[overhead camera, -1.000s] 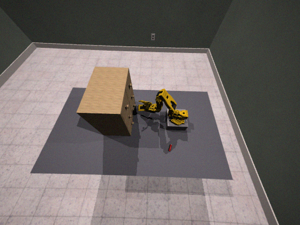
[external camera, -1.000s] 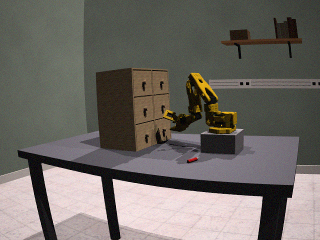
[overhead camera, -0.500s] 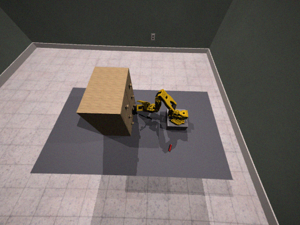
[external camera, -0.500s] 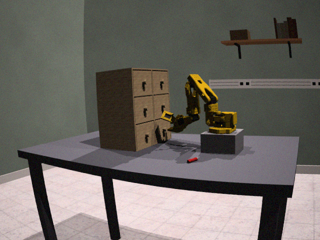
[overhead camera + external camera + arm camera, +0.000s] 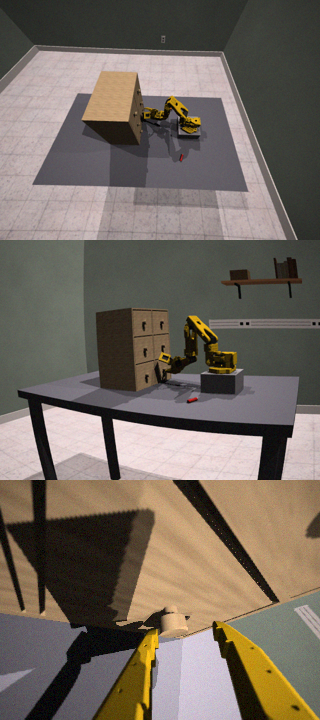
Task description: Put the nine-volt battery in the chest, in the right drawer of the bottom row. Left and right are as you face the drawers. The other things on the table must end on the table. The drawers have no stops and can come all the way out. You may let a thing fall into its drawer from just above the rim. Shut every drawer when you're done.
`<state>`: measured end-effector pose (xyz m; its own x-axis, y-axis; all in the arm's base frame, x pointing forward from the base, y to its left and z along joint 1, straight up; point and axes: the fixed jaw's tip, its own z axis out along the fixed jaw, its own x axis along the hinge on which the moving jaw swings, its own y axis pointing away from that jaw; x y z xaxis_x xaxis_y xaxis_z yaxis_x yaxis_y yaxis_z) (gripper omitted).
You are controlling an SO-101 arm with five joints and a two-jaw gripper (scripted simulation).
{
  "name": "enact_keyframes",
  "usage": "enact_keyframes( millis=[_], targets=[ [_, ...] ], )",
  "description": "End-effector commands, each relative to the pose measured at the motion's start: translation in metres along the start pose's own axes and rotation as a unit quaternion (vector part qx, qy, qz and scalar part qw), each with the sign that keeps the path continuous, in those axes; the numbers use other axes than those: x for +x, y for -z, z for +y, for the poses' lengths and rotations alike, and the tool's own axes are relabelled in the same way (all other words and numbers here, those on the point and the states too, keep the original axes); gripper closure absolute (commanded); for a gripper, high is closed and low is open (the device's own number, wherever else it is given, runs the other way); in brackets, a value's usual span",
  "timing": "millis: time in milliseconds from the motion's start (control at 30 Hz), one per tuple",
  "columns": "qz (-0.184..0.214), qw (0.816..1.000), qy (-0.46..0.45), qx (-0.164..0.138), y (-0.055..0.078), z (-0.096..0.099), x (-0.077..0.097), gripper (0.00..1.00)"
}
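The wooden chest [image 5: 113, 105] with six drawers stands on the table, and it also shows in the exterior view [image 5: 133, 348]. All its drawers look shut. My gripper [image 5: 185, 632] is low at the chest's front, by the right drawer of the bottom row [image 5: 164, 369]. Its two yellow jaws stand a little apart and hold nothing. That drawer's round knob [image 5: 173, 621] is just ahead of the jaw tips, near the left jaw. I see no nine-volt battery in any view. A small red stick-like thing [image 5: 181, 157] lies on the table in front of my base.
My arm's grey base block [image 5: 221, 380] stands to the right of the chest. The red thing [image 5: 192, 399] lies between the base and the table's front edge. A wall shelf with books [image 5: 261, 280] is far behind.
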<state>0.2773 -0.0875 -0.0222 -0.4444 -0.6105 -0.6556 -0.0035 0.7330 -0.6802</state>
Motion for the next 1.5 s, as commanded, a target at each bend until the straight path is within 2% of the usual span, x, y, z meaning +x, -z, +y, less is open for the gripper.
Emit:
enact_keyframes(
  millis=[0,67,1467],
  targets=[
    [0.001,1.000,0.007,-0.008,-0.0004,0.0049,0.0004,0.79],
    [-0.001,1.000,0.008,-0.010,-0.0062,0.0068,0.0000,0.79],
    [-0.004,1.000,0.010,-0.014,-0.0069,0.0127,0.0012,0.79]
  ],
)
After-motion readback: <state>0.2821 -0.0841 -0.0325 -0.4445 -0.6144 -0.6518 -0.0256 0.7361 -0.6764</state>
